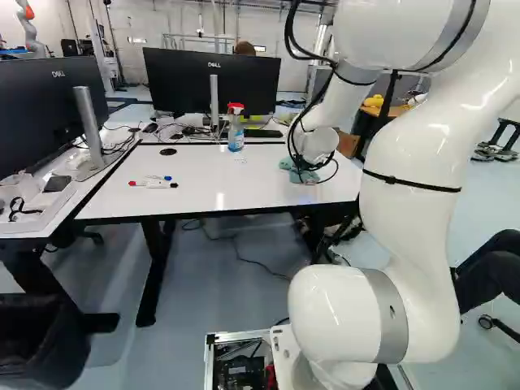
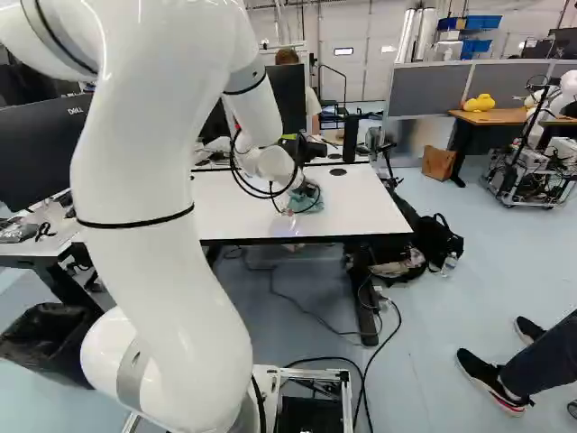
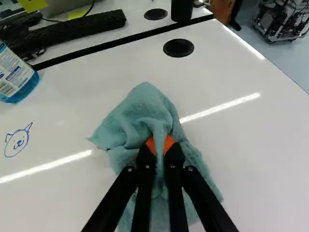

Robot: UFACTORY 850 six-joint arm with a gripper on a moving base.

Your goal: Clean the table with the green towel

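Clenching the bunched towel point(image 3: 145, 111), the gripper point(image 1: 305, 166) hangs over the right of the table point(image 1: 244, 188); left are a doodle point(image 3: 17, 142) and, farther, the spray bottle point(image 3: 17, 75).

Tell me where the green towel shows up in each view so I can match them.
Left base view: green towel, right of the middle, on the white table.
Right base view: towel, near the middle, just under the arm's end.
Wrist view: towel, pinched between the gripper's fingers.
Shared landmark: the white table.
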